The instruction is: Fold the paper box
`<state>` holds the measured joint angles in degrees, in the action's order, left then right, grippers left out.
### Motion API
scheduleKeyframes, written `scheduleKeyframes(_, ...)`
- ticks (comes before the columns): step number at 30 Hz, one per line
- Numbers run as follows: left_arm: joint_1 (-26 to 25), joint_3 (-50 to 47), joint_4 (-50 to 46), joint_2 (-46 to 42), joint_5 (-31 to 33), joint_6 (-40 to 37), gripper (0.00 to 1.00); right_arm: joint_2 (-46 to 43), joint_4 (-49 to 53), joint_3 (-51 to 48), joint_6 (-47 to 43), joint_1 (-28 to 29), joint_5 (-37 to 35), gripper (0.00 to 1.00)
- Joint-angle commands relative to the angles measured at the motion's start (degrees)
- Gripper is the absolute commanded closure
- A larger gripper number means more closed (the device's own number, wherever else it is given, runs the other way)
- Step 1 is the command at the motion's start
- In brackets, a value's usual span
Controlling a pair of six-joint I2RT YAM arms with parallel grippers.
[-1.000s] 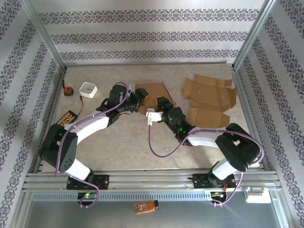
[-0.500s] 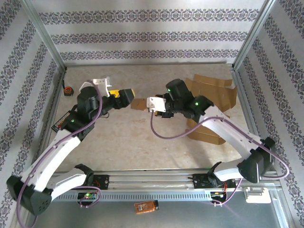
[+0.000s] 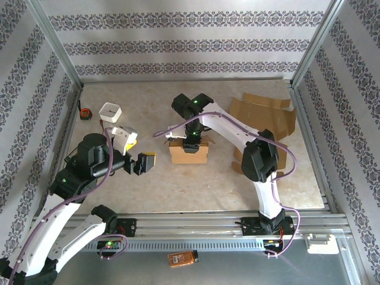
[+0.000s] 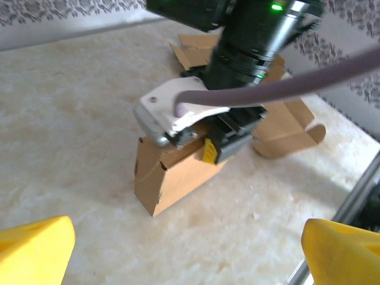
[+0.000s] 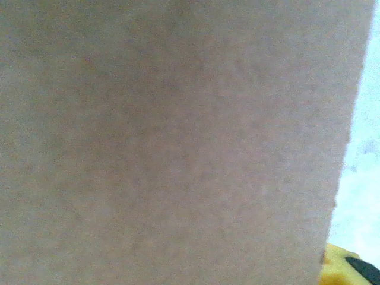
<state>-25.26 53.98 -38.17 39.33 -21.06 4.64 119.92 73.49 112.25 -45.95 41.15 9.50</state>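
Beige tabletop (image 3: 178, 190), centre: half-formed paper box (image 3: 189, 154). Right hand (image 3: 190, 144) atop it, probably steadying; grip indiscernible. Left hand (image 3: 144, 162) spread, standing clear.

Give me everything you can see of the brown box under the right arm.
The small cardboard box is plain brown, folded into a rectangular block; its end flaps stick out untucked. It sits flat on the table near the middle, apart from the flat cardboard sheets. The right gripper bears on its top from above; whether the jaws pinch it is unclear.
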Motion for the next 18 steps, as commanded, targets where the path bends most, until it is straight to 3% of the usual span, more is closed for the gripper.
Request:
scheduleKeyframes(1,-0.58,1.23,-7.93,-0.29,-1.53,-8.3,0.01,2.06,0.4,3.93,1.36,0.71,0.51,0.53)
scheduleKeyframes(3,-0.63,1.29,-8.82,-0.31,-0.11,-10.95,0.01,3.48,0.75,5.06,1.19,0.77,0.69,0.5)
scheduleKeyframes(8,-0.6,-0.47,-6.93,-0.57,-0.1,-13.48,0.01,2.23,0.68,5.34,2.84,0.99,0.9,0.29)
scheduleKeyframes(18,-0.58,-2.38,-2.56,2.34,-0.84,-19.85,0.01,-10.48,-5.77,0.64,9.03,0.87,4.34,0.17)
